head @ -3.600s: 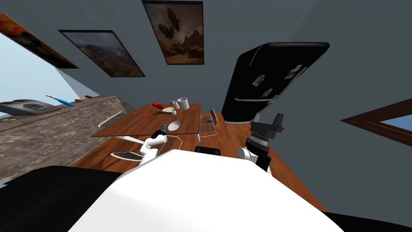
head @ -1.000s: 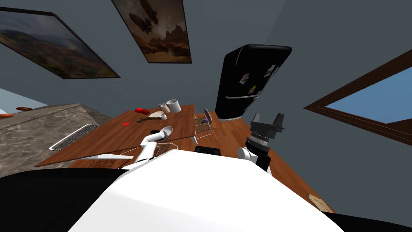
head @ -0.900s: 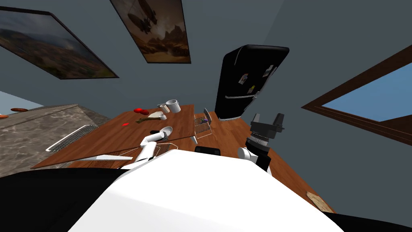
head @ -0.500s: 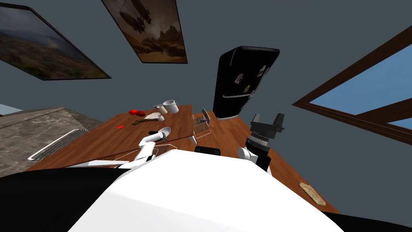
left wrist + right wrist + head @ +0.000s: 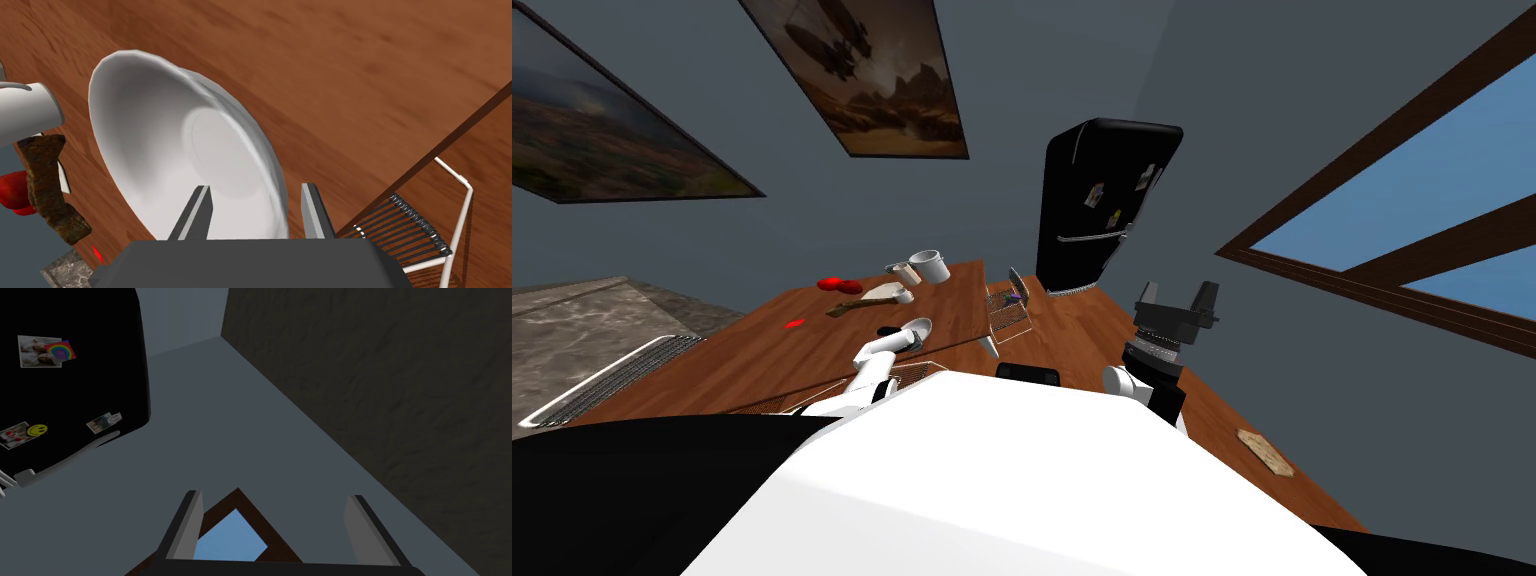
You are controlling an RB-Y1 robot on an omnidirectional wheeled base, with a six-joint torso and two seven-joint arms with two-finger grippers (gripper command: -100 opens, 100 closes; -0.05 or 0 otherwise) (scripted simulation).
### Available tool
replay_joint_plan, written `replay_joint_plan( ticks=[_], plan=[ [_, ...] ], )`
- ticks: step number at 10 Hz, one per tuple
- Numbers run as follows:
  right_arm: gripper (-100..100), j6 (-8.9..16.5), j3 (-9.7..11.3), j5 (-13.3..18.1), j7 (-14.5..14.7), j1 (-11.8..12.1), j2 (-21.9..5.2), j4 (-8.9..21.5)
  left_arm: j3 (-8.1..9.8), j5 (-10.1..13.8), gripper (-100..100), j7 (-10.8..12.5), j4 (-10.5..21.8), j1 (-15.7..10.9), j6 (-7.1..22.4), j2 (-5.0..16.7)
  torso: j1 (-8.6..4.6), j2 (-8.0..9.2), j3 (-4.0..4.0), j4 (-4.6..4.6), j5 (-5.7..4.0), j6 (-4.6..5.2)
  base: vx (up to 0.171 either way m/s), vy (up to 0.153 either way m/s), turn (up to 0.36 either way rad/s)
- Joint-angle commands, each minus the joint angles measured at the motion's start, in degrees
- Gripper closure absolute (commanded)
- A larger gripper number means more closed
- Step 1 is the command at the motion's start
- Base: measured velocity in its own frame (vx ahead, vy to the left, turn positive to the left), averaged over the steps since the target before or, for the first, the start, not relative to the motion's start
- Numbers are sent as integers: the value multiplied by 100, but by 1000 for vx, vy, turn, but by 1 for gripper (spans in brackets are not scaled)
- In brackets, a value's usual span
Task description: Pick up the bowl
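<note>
White and smooth, the bowl (image 5: 165, 150) is tilted at my 11 o'clock, over the near part of the wooden table (image 5: 350, 75). I cannot tell if its low edge touches the wood. My left gripper (image 5: 255, 186) is closed on its rim, with one blade finger inside and the other outside. My right gripper (image 5: 272, 493) hangs at 2 o'clock, fingers apart, holding nothing. I judge that the lift is the step in hand. The danger is the small grip: only the thin rim is pinched, so the bowl can turn between the blades and slip down. A quick swing toward 12 o'clock can also knock the white mug (image 5: 930, 265).
</note>
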Motion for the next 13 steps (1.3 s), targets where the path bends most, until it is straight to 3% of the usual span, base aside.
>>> replay_joint_plan(
  ticks=[1, 4, 5, 6, 13],
  plan=[
    [0, 0, 0, 0, 0, 0, 0, 0, 0, 0, 100, 0, 0, 0, 0, 0, 0, 0, 0, 0, 0, 0, 0, 0, 0],
    [0, 0, 0, 0, 0, 0, 0, 0, 3, 5, 100, 8, 4, 1, 6, -5, -2, -6, -4, -2, -4, 3, 0, 0, 0],
    [0, 0, 0, 0, 0, 0, 0, 0, 4, 6, 0, 9, 6, 2, 8, -6, -4, -6, -3, -1, -6, 4, 0, 0, 0],
    [0, 0, 0, 0, 0, 0, 0, 0, -45, -36, 100, -9, -280, 107, 166, -101, -5, -5, -3, -1, -7, 4, 40, 7, 254],
    [0, 0, 0, 0, 0, 0, 0, 0, -219, -181, 100, -43, -1371, 388, 662, -443, -14, -20, -10, 0, -16, 8, 52, 8, 141]
  ],
)
